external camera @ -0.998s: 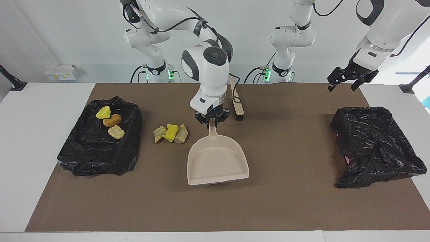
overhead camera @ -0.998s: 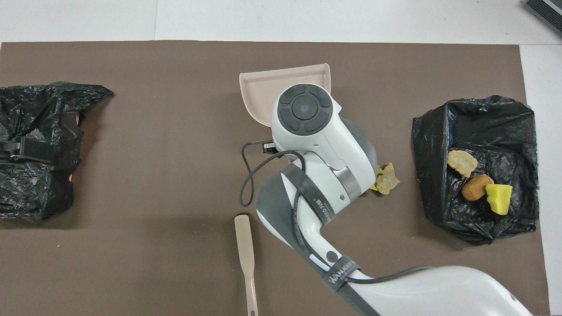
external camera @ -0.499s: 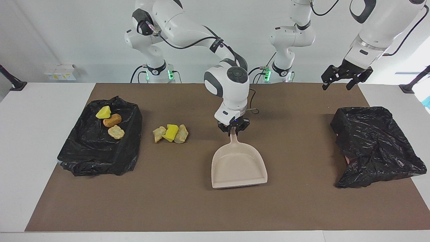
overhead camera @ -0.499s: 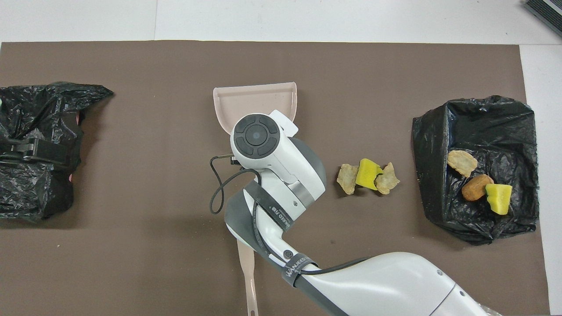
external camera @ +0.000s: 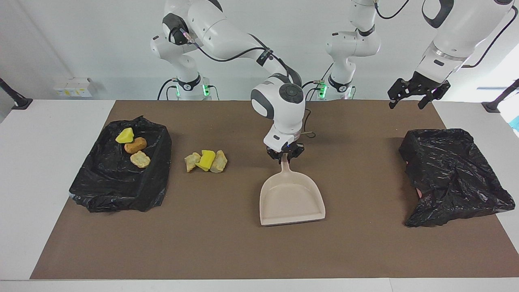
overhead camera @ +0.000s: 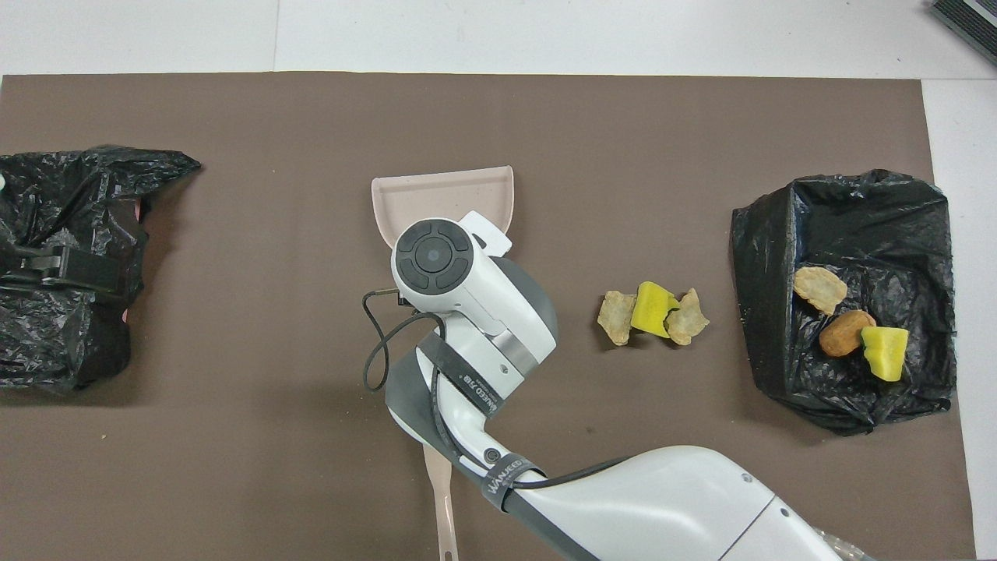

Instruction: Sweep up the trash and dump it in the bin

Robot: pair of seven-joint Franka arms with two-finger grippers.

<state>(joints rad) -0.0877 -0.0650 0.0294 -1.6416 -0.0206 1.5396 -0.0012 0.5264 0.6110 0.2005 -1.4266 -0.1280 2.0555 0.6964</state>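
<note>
**Dustpan set down mid-table**

The right gripper [external camera: 285, 156] sits at the handle of the pale pink plastic dustpan [external camera: 292, 198], which lies flat; whether its fingers grip or have let go cannot be told. Three small yellow and tan foam chunks [external camera: 206, 161] lie between dustpan and black-lined bin [external camera: 101, 190], probably awaiting sweeping. The left gripper [external camera: 413, 92] waits, open.

The right arm arches from the upper left of the facing view down to frame centre, its right gripper [external camera: 285, 157] pointing straight down, while the left gripper [external camera: 414, 95] hangs spread wide at upper right.
</note>
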